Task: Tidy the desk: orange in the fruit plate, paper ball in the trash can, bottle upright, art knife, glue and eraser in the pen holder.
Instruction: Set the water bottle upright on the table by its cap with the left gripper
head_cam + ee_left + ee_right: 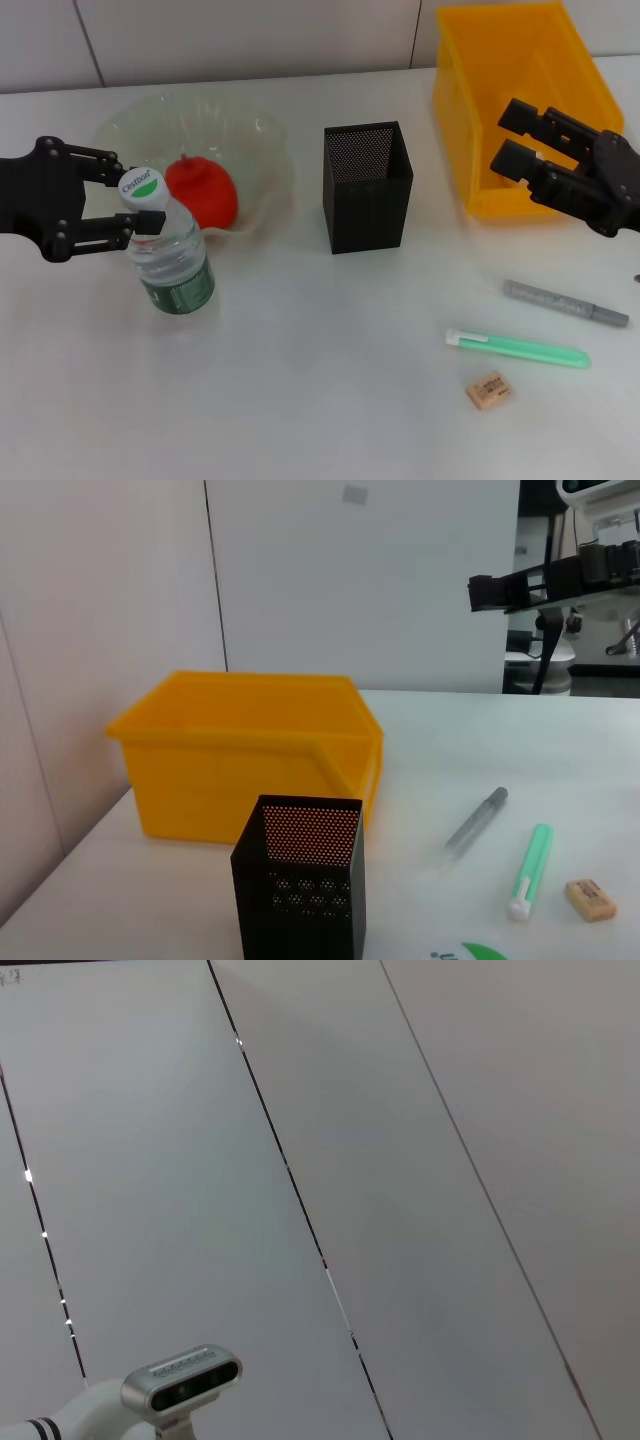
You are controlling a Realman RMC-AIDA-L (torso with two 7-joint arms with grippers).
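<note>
Bottle (171, 255) upright near desk (320, 400) left edge, neck between spread left pincer (128, 205) fingers; right pincer (512, 135) open over trash can (500, 90).

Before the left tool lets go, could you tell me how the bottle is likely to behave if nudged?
The bottle stands upright and looks nearly empty, so it is probably light and apt to tip. Its ribbed clear plastic would likely flex under a squeeze. The left tool brackets its cap, near the fruit plate.
</note>
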